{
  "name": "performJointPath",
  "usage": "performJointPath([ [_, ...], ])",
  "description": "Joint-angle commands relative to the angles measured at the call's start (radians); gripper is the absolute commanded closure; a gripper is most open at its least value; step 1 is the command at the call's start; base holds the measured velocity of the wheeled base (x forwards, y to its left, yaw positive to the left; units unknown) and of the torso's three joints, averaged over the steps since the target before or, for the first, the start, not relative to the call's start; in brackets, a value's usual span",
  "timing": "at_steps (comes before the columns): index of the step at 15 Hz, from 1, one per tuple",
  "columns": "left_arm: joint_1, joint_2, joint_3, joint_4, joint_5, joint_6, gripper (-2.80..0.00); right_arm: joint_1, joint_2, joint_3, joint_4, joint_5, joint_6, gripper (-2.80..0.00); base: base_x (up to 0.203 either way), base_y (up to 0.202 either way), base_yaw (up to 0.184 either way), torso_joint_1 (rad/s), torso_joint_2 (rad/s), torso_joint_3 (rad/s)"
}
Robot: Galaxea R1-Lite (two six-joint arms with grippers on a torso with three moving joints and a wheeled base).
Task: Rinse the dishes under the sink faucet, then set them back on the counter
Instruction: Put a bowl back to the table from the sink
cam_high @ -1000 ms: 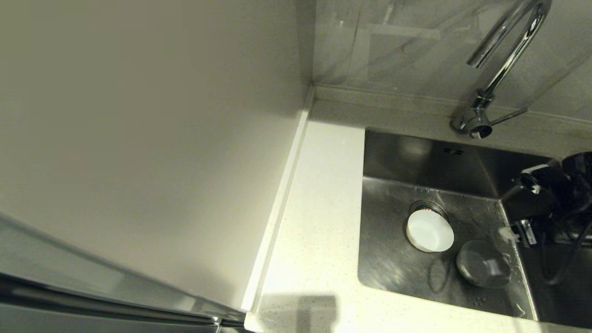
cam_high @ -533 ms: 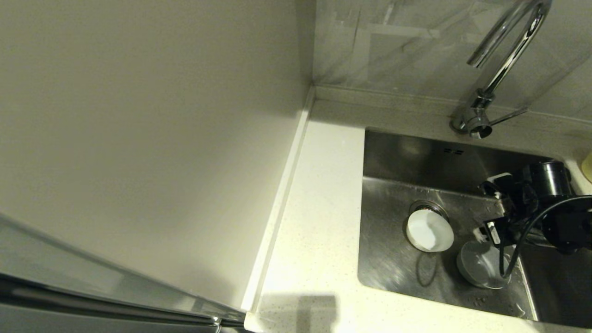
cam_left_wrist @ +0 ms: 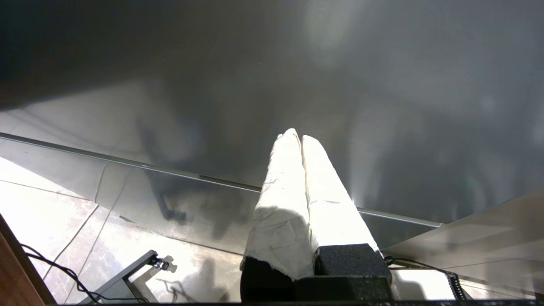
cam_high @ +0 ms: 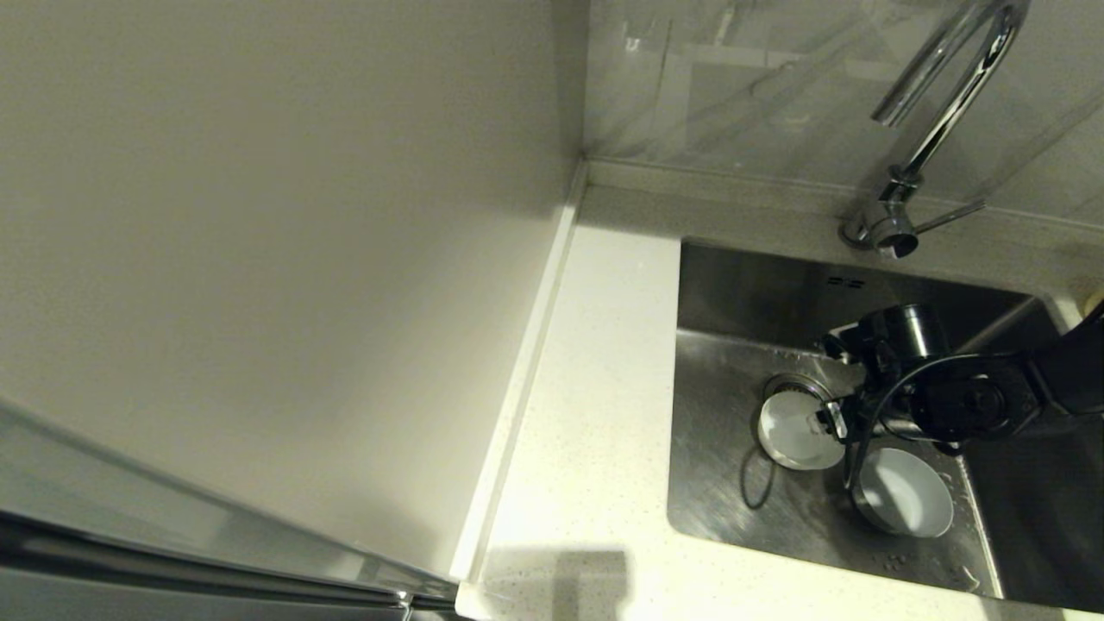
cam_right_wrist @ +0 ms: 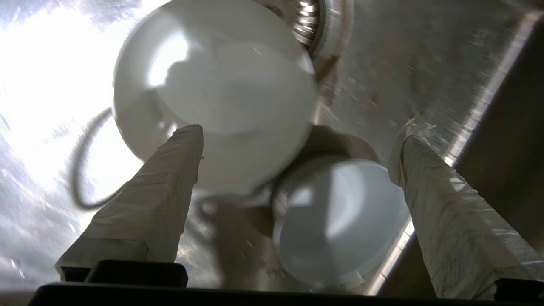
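Counter (cam_high: pixel 595 414) ran along the left of the sink (cam_high: pixel 733 492). Faucet (cam_high: pixel 940 112) stood behind the basin, spout arching over it. Right gripper (cam_right_wrist: pixel 297 148) hung low inside the sink, fingers (cam_right_wrist: pixel 157 199) spread wide and empty over two bowls. White bowl (cam_high: pixel 789 431) sat partly over the drain (cam_right_wrist: pixel 327 25); bluish-white bowl (cam_high: pixel 906 493) lay just beside it near the sink's right wall. In the right wrist view their rims looked touching. Left gripper (cam_left_wrist: pixel 301 140) was parked away from the sink, fingers pressed together, holding nothing.
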Motion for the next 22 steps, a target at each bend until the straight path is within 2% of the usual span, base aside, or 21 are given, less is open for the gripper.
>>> performJointPath([
  [1, 0.0, -0.003, 0.0, 0.0, 0.0, -0.001, 0.0, 0.012, 0.083, -0.044, 0.001, -0.005, 0.005, -2.8, 0.0, 0.0, 0.0, 0.0, 0.0, 0.0],
  [5, 0.0, -0.003, 0.0, 0.0, 0.001, -0.001, 0.0, 0.013, 0.139, -0.104, 0.008, -0.009, 0.031, -2.8, 0.0, 0.0, 0.0, 0.0, 0.0, 0.0],
  [7, 0.0, -0.003, 0.0, 0.0, 0.0, -0.001, 0.0, 0.013, 0.158, -0.138, 0.031, -0.07, 0.037, -2.8, 0.0, 0.0, 0.0, 0.0, 0.0, 0.0],
  [10, -0.001, -0.003, 0.0, 0.0, 0.001, -0.001, 0.0, 0.013, 0.169, -0.168, 0.074, -0.11, 0.055, -2.8, 0.0, 0.0, 0.0, 0.0, 0.0, 0.0],
  [21, 0.0, -0.003, 0.0, 0.0, 0.0, -0.001, 0.0, 0.011, 0.239, -0.222, 0.095, -0.11, 0.118, -2.8, 0.0, 0.0, 0.0, 0.0, 0.0, 0.0],
  [22, 0.0, -0.003, 0.0, 0.0, 0.0, -0.001, 0.0, 0.011, 0.238, -0.222, 0.095, -0.107, 0.122, 0.0, 0.0, 0.0, 0.0, 0.0, 0.0, 0.0],
])
